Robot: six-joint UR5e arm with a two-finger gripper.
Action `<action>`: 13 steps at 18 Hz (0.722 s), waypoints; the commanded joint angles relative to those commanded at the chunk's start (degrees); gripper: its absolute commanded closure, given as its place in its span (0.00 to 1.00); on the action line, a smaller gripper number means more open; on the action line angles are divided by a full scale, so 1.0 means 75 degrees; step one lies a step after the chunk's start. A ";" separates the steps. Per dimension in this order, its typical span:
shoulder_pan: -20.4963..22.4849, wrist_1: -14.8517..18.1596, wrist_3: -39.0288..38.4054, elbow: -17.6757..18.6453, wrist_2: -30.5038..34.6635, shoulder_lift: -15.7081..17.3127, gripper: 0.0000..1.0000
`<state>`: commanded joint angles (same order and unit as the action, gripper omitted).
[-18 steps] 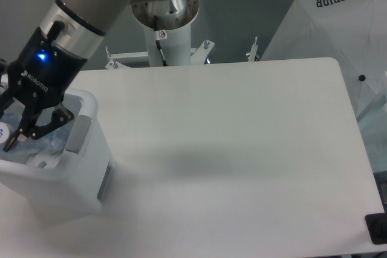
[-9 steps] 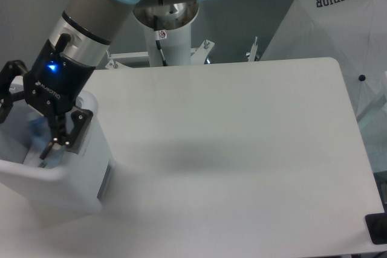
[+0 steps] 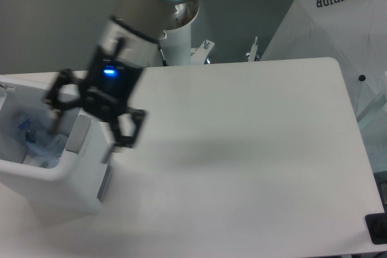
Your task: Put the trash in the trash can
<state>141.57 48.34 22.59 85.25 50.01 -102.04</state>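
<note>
Hovering wide open and empty over the bin's (image 3: 57, 176) rim, the claw (image 3: 81, 119) looks done dropping trash (image 3: 39, 143) inside, so next it just backs off.

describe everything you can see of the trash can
The trash can is a white rectangular plastic bin with a thick rounded rim and a grey side panel, standing upright at the table's left edge, partly cut off by the frame. Inside lies crumpled translucent trash. The open end effector hangs above its right rim.

Trash (image 3: 37, 143) inside white trash can (image 3: 57, 176)
</note>
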 joint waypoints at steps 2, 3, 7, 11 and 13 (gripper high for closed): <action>0.0457 0.0011 0.0315 0.0164 0.0012 -0.0058 0.00; 0.0692 0.0000 0.0665 0.0292 0.0012 -0.0117 0.00; 0.1489 0.0012 0.2013 0.0773 0.0583 -0.0351 0.00; 0.1713 0.0023 0.2800 0.0938 0.2023 -0.0714 0.00; 0.1784 0.0012 0.3011 0.0904 0.2611 -0.0948 0.00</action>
<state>154.95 48.43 45.17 92.02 69.59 -109.15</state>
